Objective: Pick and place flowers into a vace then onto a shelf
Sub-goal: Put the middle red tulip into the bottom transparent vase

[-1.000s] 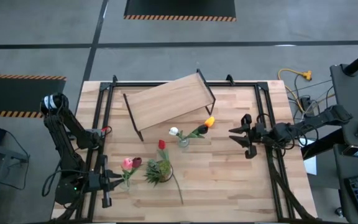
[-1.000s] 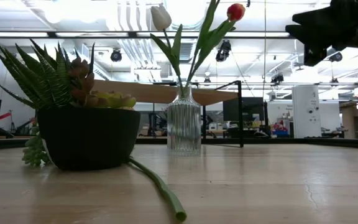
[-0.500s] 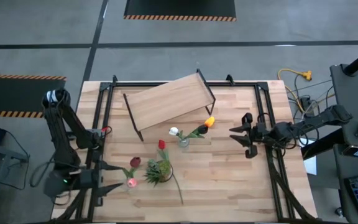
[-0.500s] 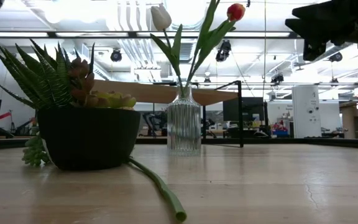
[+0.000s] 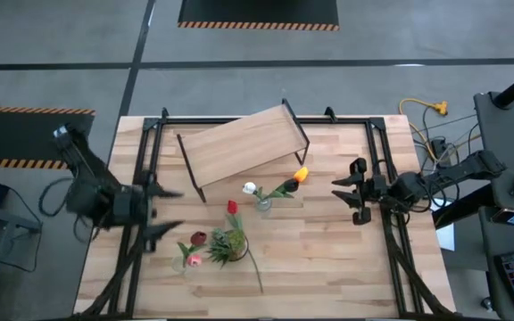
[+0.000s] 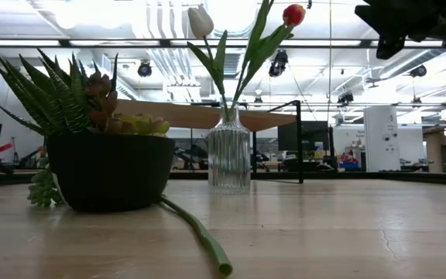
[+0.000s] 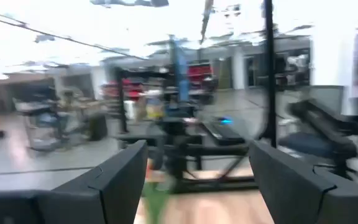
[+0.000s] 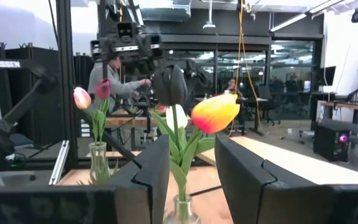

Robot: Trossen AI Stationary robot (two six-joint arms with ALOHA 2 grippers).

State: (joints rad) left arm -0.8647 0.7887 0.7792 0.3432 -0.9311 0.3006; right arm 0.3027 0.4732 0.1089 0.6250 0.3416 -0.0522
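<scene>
A ribbed glass vase (image 5: 263, 204) at mid-table holds a white flower (image 5: 250, 188) and an orange-yellow one (image 5: 301, 175). A red flower (image 5: 232, 207) lies on the table, its stalk (image 6: 200, 232) running past a potted plant. A smaller vase (image 8: 97, 157) near the left holds a pink flower (image 5: 193, 259) and a maroon one (image 5: 198, 238). The shelf (image 5: 244, 147) stands at the far side. My left gripper (image 5: 169, 210) hangs open above the table's left side, on the far side of the small vase. My right gripper (image 5: 357, 201) hovers open at the right, facing the ribbed vase.
A dark pot with a spiky green plant (image 5: 227, 245) stands between the two vases, near the front. Black frame rails (image 5: 145, 178) run along the table's left, right and far sides. Bare wood lies at the near right (image 5: 328, 267). A person shows far behind in the right wrist view.
My left gripper has opened and let go of the pink flower, then risen and swung toward the table's far edge, away from the small vase. The pink flower's head has tipped toward the near edge; the maroon one has stayed about where it was.
</scene>
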